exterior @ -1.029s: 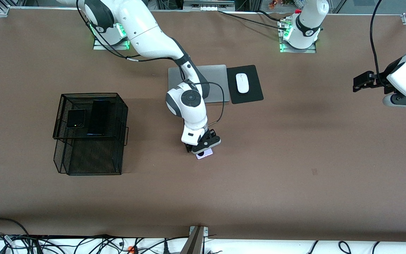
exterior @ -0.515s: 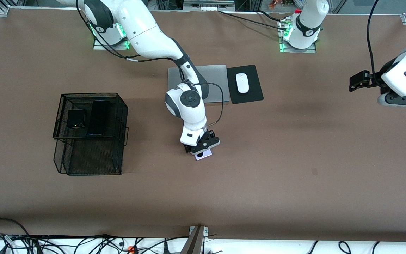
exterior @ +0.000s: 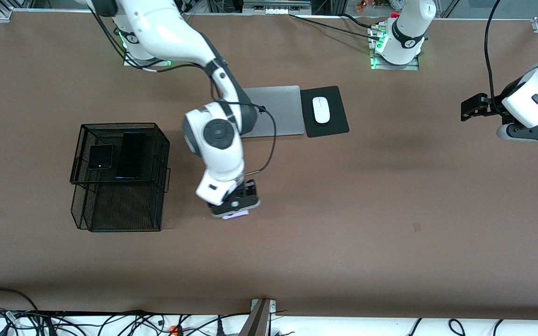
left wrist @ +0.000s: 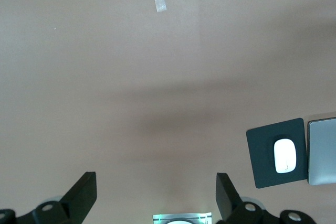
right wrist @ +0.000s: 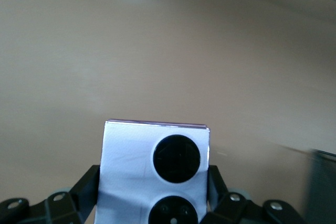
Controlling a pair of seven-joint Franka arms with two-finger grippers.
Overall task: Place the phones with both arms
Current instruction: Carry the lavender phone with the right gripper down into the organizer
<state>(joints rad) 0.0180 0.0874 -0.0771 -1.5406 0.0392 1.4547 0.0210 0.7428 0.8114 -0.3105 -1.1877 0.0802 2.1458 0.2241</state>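
Observation:
My right gripper [exterior: 234, 208] is shut on the pale lilac phone [exterior: 237, 214] and holds it above the bare table beside the black mesh rack [exterior: 118, 127]. In the right wrist view the lilac phone [right wrist: 137, 157], with its two black circles, sits flat between the fingers [right wrist: 89, 184]. A small black folded phone [exterior: 100, 156] and a long black slab phone [exterior: 130, 155] lie side by side on the rack's top tier. My left gripper [exterior: 472, 108] hangs open and empty over the left arm's end of the table, and the left wrist view shows its fingers [left wrist: 84, 194] wide apart.
A silver laptop [exterior: 278, 109] lies closed near the robots' bases, partly covered by the right arm. Beside it a white mouse [exterior: 321, 109] rests on a black pad [exterior: 333, 125]. The rack's lower tier [exterior: 124, 210] holds nothing. Cables run along the table's front edge.
The right arm has risen and swung toward the mesh rack, carrying the lilac phone with it. The left gripper has drifted slightly toward the laptop.

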